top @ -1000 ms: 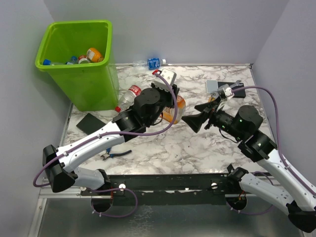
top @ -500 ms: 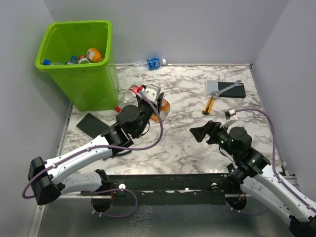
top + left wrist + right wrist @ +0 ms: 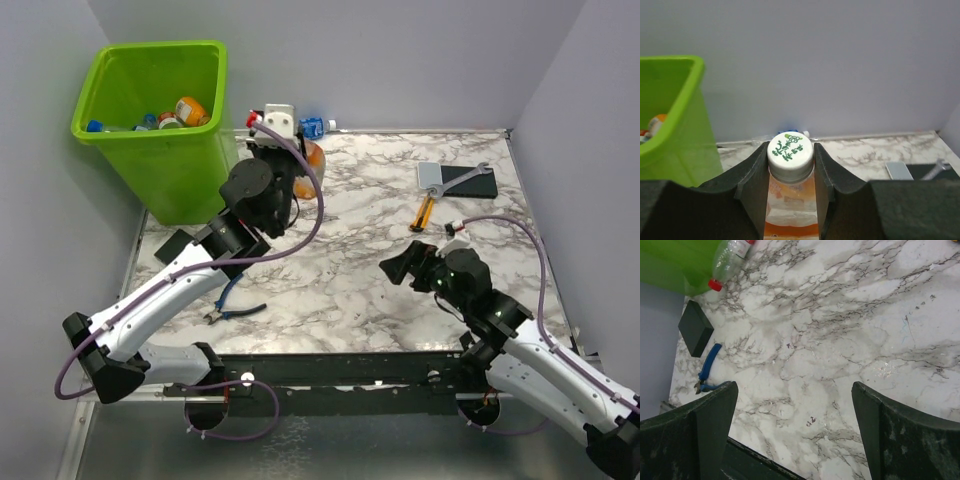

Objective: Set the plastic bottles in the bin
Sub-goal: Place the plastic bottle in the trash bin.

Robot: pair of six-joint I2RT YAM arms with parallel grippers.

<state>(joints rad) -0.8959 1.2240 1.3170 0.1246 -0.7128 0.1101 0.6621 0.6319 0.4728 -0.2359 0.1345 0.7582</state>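
Between the fingers of the left gripper an orange bottle stands upright, the jaws clamped on its neck just under a white cap printed in green. Just to that gripper's left rises the lime-green bin; the top view shows the gripper beside the bin's right wall, not over its mouth. Several bottles already lie inside the bin. Behind the held bottle, close to the back wall, lies a clear bottle with a blue label. The right gripper hangs well apart from the left one, over the marble table, its jaws spread wide with nothing between them. Ahead of it and to its left a clear bottle with a red cap lies against the foot of the bin. Nearer on that same side are a flat black pad and blue-handled pliers, both lying on the table.
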